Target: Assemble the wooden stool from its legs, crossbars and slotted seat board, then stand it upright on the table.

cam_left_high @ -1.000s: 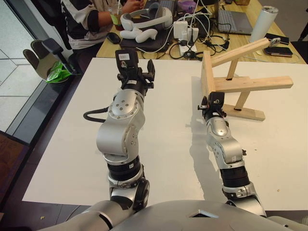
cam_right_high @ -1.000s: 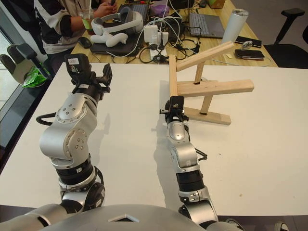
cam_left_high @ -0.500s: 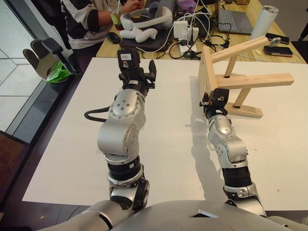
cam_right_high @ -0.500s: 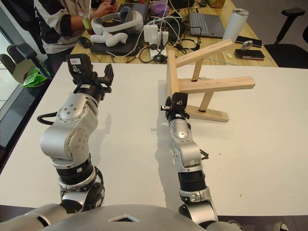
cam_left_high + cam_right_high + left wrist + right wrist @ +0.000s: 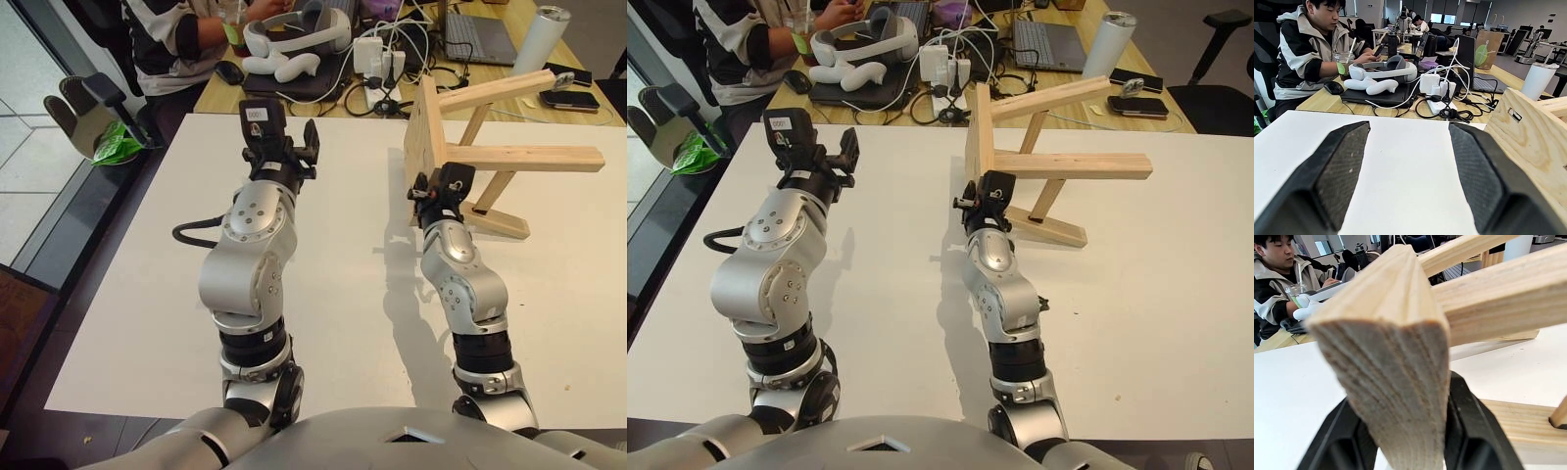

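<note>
The wooden stool point(image 5: 509, 157) lies on its side at the far right of the white table point(image 5: 343, 294), legs and crossbars pointing right. Its seat board point(image 5: 425, 137) stands nearly vertical on the left end. My right gripper point(image 5: 433, 188) is shut on the lower edge of that board; in the right wrist view the board's end grain point(image 5: 1386, 347) sits between the black fingers point(image 5: 1471, 431). My left gripper point(image 5: 282, 147) hovers open over the far middle of the table, left of the stool. Its pads point(image 5: 1342, 166) hold nothing, and the seat board point(image 5: 1528, 137) shows beside them.
Behind the table stands a wooden desk point(image 5: 220, 93) with a white headset point(image 5: 294, 39), cables and a power strip point(image 5: 377, 59), a laptop point(image 5: 475, 39), a tumbler point(image 5: 542, 39) and a phone point(image 5: 573, 98). A person sits at it. A chair point(image 5: 83, 113) stands off the table's left side.
My right gripper has moved up with the seat board. The stool has tipped with it, so the board stands more upright. The left arm has barely moved.
</note>
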Action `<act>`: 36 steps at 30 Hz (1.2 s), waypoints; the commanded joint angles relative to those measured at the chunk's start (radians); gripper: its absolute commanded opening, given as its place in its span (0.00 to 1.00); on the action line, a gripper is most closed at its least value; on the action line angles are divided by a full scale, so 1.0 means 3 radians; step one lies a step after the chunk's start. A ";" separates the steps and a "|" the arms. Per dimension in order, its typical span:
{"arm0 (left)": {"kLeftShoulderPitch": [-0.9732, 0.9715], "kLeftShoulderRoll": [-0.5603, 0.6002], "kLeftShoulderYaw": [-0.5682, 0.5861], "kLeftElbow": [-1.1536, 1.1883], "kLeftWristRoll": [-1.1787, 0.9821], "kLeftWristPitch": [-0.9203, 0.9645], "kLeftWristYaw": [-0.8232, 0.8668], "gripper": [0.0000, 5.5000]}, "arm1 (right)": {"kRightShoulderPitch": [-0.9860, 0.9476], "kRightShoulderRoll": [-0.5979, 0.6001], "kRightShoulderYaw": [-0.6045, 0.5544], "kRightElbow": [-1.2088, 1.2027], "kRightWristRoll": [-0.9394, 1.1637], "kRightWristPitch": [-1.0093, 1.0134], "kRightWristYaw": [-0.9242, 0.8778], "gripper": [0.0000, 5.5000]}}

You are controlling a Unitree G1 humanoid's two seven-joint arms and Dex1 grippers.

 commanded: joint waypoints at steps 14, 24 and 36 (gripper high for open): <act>-0.0094 0.0090 0.0085 0.0086 0.0046 -0.0049 0.0022 0.55 | -0.0444 0.1071 -0.0142 -0.0328 0.1171 -0.0158 -0.0363 0.25; -0.0117 0.0142 0.0083 0.0104 0.0039 -0.0064 0.0001 0.55 | -0.0511 0.1384 -0.0478 -0.0284 0.1830 -0.0647 -0.0612 0.25; -0.0160 0.0187 0.0048 0.0151 0.0031 -0.0091 -0.0033 0.55 | -0.0565 0.1457 -0.0591 -0.0237 0.2366 -0.1149 -0.0824 0.25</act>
